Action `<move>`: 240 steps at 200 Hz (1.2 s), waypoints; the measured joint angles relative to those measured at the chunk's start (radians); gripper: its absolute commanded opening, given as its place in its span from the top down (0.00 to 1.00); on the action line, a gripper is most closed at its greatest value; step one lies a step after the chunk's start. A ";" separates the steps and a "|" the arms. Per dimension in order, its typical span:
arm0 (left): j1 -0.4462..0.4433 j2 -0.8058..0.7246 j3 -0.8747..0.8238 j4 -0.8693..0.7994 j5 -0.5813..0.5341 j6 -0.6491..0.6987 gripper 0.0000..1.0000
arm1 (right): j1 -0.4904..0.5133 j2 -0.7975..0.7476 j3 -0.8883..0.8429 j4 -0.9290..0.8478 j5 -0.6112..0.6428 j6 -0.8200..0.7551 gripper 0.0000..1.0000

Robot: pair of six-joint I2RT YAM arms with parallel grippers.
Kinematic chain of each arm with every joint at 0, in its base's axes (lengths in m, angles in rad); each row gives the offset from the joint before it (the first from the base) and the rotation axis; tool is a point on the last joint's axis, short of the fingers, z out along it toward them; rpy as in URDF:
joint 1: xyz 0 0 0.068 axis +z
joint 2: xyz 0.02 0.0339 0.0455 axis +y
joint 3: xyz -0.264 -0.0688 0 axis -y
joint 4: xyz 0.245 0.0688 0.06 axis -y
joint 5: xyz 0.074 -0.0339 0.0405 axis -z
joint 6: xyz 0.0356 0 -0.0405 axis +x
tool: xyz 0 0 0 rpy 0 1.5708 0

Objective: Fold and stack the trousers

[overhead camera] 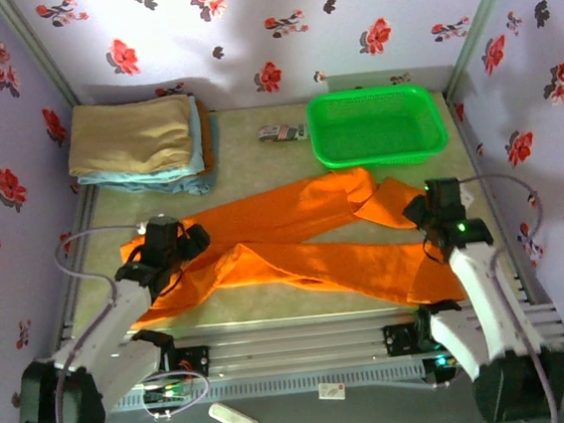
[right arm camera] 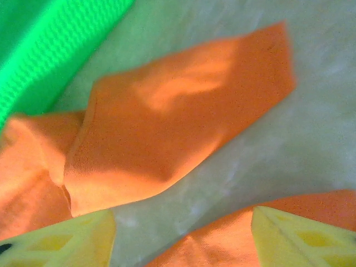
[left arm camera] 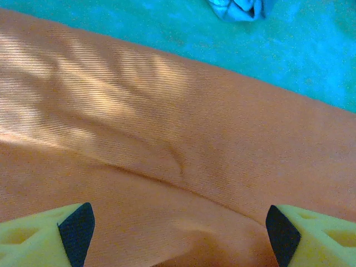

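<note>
tan folded cloth [overhead camera: 130, 136] stacked on light blue folded cloth [overhead camera: 184, 184]; green basket [overhead camera: 375, 93] well apart, small packet [overhead camera: 281, 133] beside it.

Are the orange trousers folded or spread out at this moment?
Spread out. The trousers lie across the table, both legs stretched toward the right and splayed apart, not doubled into a compact fold.

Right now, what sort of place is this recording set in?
Probably a staged laundry-folding booth, not a real home: floral-papered walls box in a table, with orange trousers spread out, a stack of folded cloths and a green basket.
</note>
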 measured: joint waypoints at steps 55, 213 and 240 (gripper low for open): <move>0.031 0.404 0.201 0.029 -0.045 0.030 0.00 | 0.085 0.379 0.061 0.187 -0.149 -0.010 0.14; 0.050 0.239 0.042 0.118 0.179 -0.025 0.25 | 0.030 0.463 0.069 0.340 -0.208 -0.047 0.88; -0.026 0.077 0.059 -0.031 0.254 -0.008 0.00 | 0.003 0.381 0.068 0.324 -0.185 -0.052 0.69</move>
